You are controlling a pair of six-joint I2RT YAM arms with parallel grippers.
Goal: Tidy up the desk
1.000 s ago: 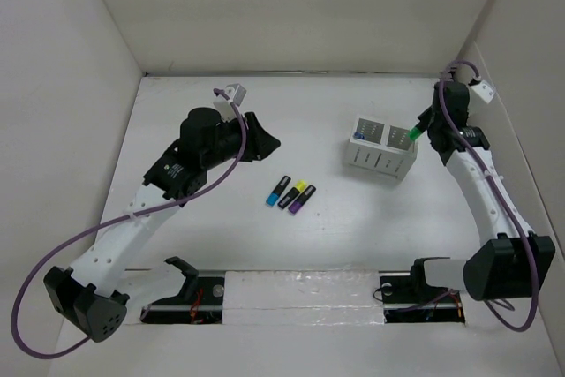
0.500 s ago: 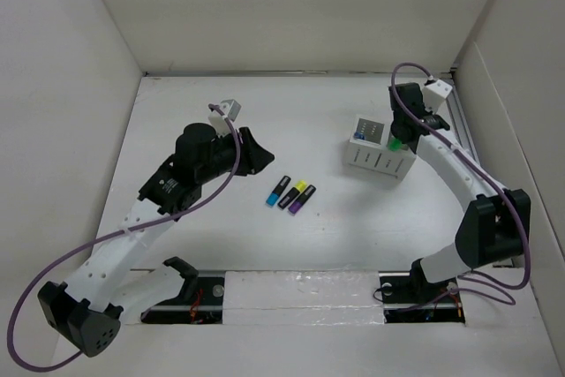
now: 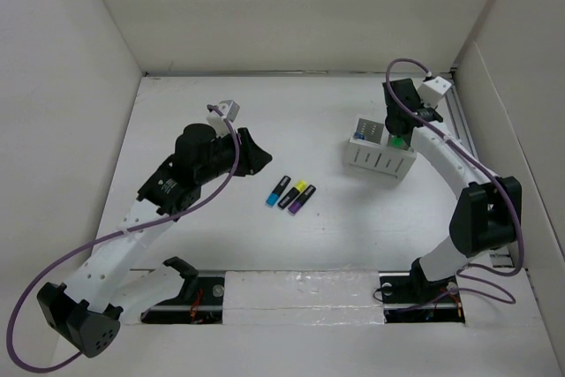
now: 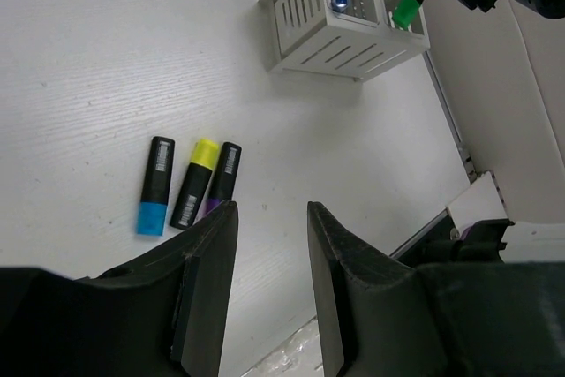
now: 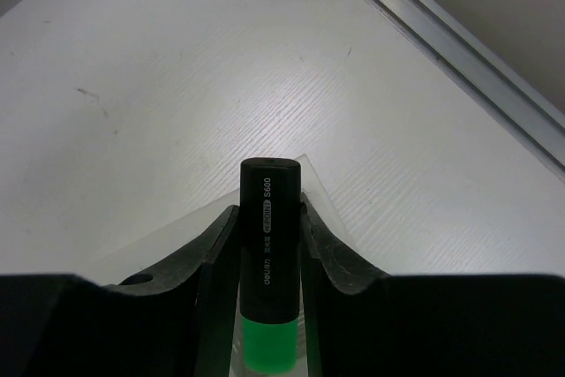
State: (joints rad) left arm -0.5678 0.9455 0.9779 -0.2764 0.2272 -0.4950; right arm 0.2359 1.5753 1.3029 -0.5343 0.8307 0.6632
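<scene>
Black, green-capped highlighter (image 5: 267,267) pinched in right claw (image 5: 267,211) over slatted holder (image 3: 375,162).

Near the middle of the desk (image 3: 353,227), three highlighters (image 3: 290,193) lying side by side in a row. To their right and farther back, a pen holder (image 3: 378,163), with a pen (image 4: 340,0) in its left front corner. Above the holder's right part, a marker (image 4: 408,8) clamped in the right gripper (image 5: 265,216). Left of the highlighters, the left gripper (image 4: 271,211), nothing between its fingers.
</scene>
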